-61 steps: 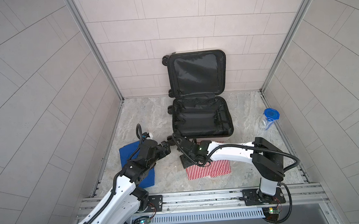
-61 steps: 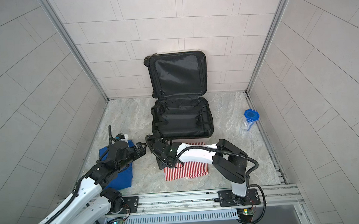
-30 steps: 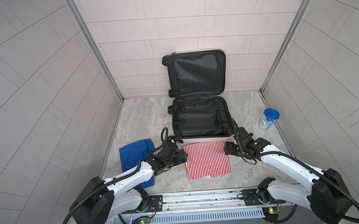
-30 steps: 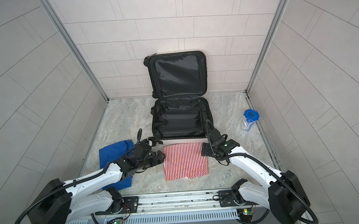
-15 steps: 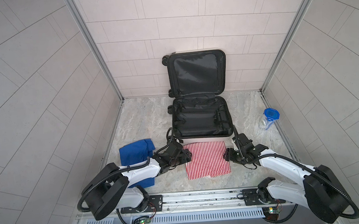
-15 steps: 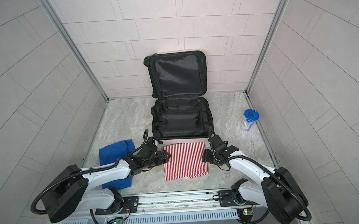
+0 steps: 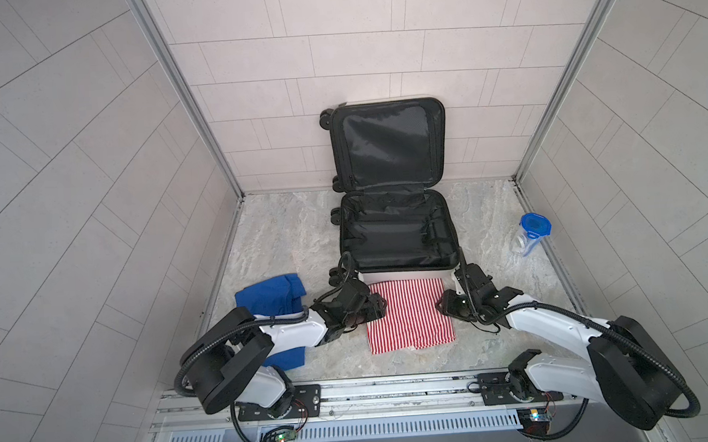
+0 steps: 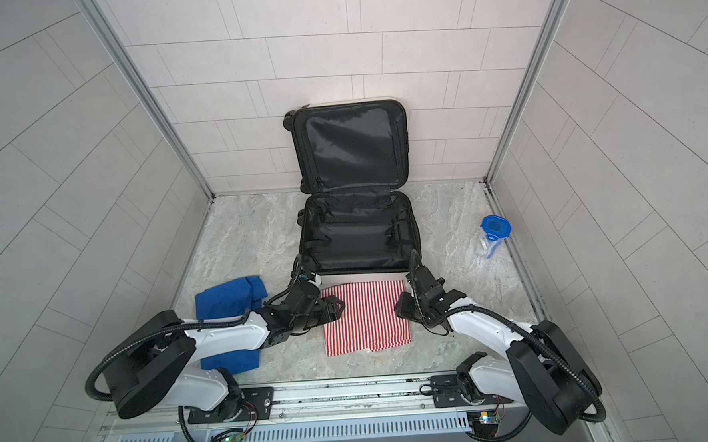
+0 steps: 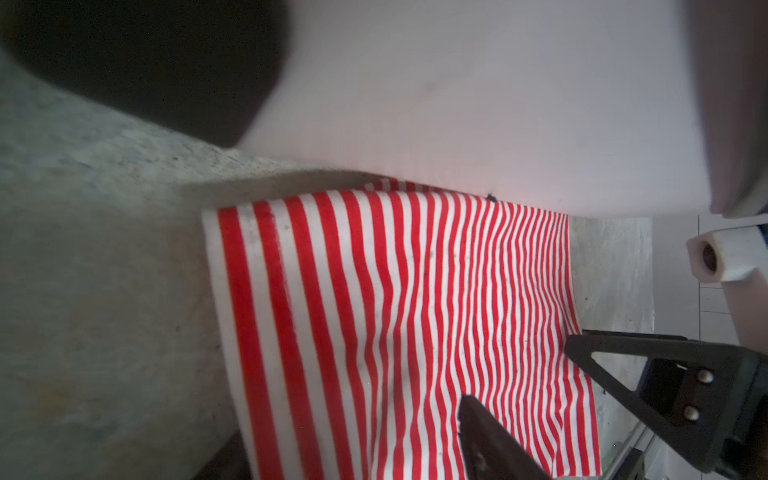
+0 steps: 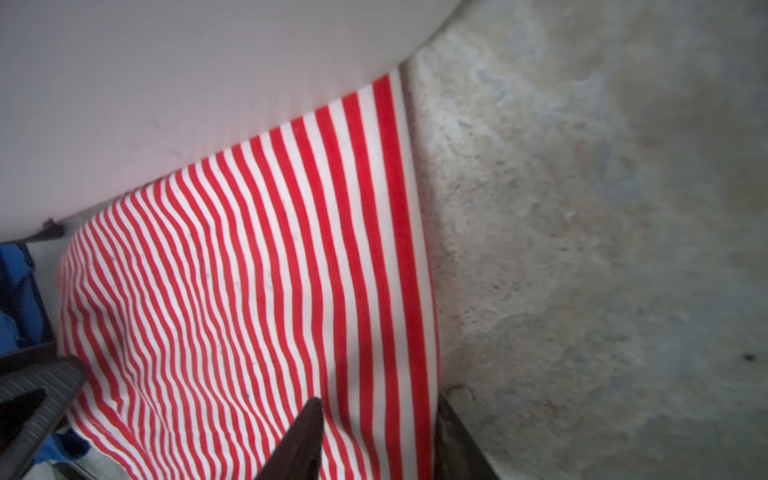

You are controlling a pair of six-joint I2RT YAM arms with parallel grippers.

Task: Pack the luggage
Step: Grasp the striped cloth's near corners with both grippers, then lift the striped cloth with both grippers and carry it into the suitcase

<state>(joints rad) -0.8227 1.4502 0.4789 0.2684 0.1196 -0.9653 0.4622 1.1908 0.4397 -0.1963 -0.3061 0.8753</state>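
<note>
**Ana:** So, where is the luggage?

**Me:** The luggage (image 7: 405, 276) lies open at the back of the table (image 7: 287, 242). Its lid leans up against the tiled wall and its black lining faces the camera.

**Ana:** And your fingers?

**Me:** My left fingers (image 9: 494, 440) are parted at the left side of the striped cloth (image 7: 409, 314). One is over the stripes and the other's tip is at the cloth's border. My right fingers (image 10: 297, 440) straddle the opposite side with a narrower gap, one on the stripes and one on bare table. Neither pair is clenched on anything. I cannot tell whether the tips press the fabric.

**Ana:** What is hidden from you?

**Me:** Both wrist views cut off the roots of my fingers at their borders. The cloth's far hem meets the luggage's white front wall, and how much of it slips beneath is hidden. Up close that shell is only a white blur. A dark mass beside it in the left wrist view is too blurred to name. My left arm covers the middle of the blue cloth (image 7: 271, 295), so only its ends show. A blue-lidded jar (image 7: 532, 235) stands well apart, near the right wall, and its contents are too small to make out.
</note>
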